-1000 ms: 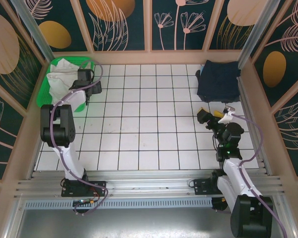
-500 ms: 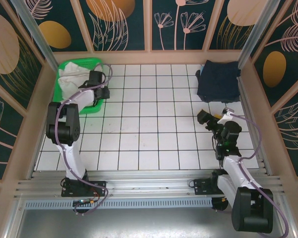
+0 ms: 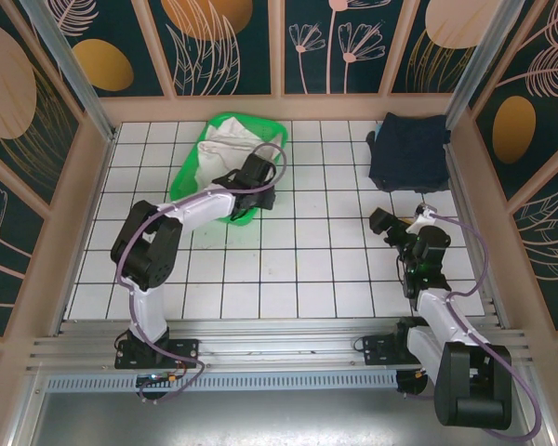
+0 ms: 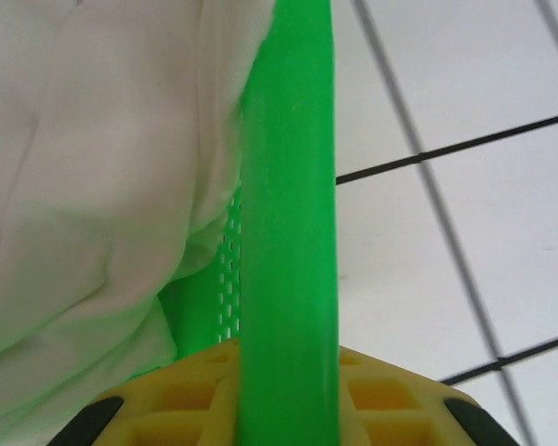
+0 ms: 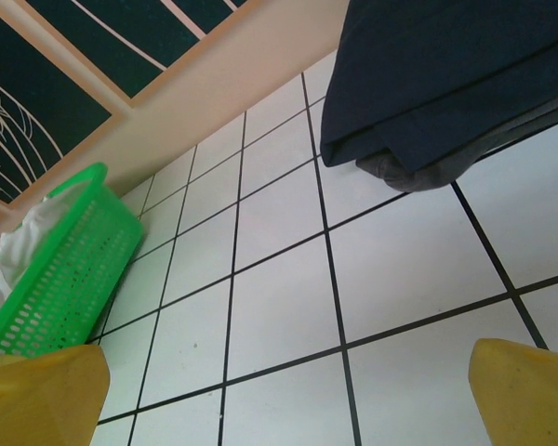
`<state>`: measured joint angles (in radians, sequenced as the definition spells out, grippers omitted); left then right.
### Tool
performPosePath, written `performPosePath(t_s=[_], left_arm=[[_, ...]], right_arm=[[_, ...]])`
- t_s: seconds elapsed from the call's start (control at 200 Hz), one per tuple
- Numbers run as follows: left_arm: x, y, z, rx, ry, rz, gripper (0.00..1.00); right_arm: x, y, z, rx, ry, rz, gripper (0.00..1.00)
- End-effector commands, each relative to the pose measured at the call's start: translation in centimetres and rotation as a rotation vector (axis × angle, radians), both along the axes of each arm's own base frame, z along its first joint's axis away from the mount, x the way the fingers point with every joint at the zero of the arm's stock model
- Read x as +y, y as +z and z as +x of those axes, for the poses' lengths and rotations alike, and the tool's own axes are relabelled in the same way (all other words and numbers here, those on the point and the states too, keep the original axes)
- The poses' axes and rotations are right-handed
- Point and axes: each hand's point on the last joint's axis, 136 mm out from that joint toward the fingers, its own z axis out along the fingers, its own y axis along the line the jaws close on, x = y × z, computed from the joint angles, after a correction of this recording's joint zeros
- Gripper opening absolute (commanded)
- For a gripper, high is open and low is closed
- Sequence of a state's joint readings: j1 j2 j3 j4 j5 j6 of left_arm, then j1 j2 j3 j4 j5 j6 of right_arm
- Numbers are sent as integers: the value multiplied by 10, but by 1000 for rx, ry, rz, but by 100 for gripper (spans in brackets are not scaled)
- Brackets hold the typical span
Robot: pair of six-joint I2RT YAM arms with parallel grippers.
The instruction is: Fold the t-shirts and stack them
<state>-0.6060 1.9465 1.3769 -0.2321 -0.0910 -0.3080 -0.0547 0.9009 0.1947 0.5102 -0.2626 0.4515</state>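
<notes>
Vivid green on rectangular plastic mesh basket [image 3: 191,167], rows of small slot holes. Plain off-white on crumpled cotton t-shirts [image 3: 225,149] inside. Dark navy, unpatterned, on folded cotton t-shirt [image 3: 409,149]; grey layer under its edge. White square tiles, thin black grid, on flat table [image 3: 298,251]. Deep teal wall panels [image 3: 232,37]: gold ovals, pale line-drawn leaves, tan frames. Bright yellow fingers [image 5: 521,390] on right gripper [image 5: 284,400].

A green plastic mesh basket [image 3: 245,119] sits askew on the white tiled floor with black grout lines [image 3: 307,260], left of centre toward the back, ringed by dark floral wall panels in pale wooden frames [image 3: 232,46], a ribbed aluminium rail [image 3: 279,353] running along the near edge.
</notes>
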Motion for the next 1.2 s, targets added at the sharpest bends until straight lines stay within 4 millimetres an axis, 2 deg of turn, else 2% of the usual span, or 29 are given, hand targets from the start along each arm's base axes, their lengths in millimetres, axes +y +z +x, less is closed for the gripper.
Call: performPosePath(t_s=[0.0, 0.04, 0.1, 0.21, 0.285, 0.395, 0.52, 0.596, 0.701, 0.881, 0.976, 1.116, 1.196], left_arm=[[-21, 7, 6, 12, 33, -97, 1], [-15, 7, 8, -1, 61, -81, 0], [4, 8, 11, -32, 135, -20, 0], [57, 15, 13, -102, 268, 131, 0], [96, 22, 18, -132, 322, 172, 0], [145, 34, 32, -189, 325, 192, 0], [182, 44, 54, -252, 304, 309, 0], [194, 44, 68, -257, 273, 362, 0], [199, 42, 82, -281, 208, 370, 0], [217, 28, 93, -267, 139, 437, 0], [229, 20, 94, -240, 158, 464, 0], [266, 16, 93, -225, 286, 456, 0], [280, 13, 93, -212, 317, 465, 0]], right_arm=[[-3, 10, 5, -15, -8, 4, 99], [-3, 10, 5, -13, -10, 3, 99], [-3, 9, 5, -11, -10, 4, 99], [-3, 8, 4, -4, -8, 3, 99], [-3, 8, 4, -4, -9, 4, 99], [-3, 8, 4, -4, -6, 7, 99], [-5, 6, 5, 3, -14, 6, 99], [-6, 5, 5, 7, -18, 6, 99], [-7, 4, 5, 13, -22, 6, 99], [-10, 1, 5, 22, -34, 10, 99], [-11, 0, 6, 29, -37, 11, 99], [-12, -2, 7, 36, -42, 11, 99], [-11, -1, 7, 34, -41, 13, 99]])
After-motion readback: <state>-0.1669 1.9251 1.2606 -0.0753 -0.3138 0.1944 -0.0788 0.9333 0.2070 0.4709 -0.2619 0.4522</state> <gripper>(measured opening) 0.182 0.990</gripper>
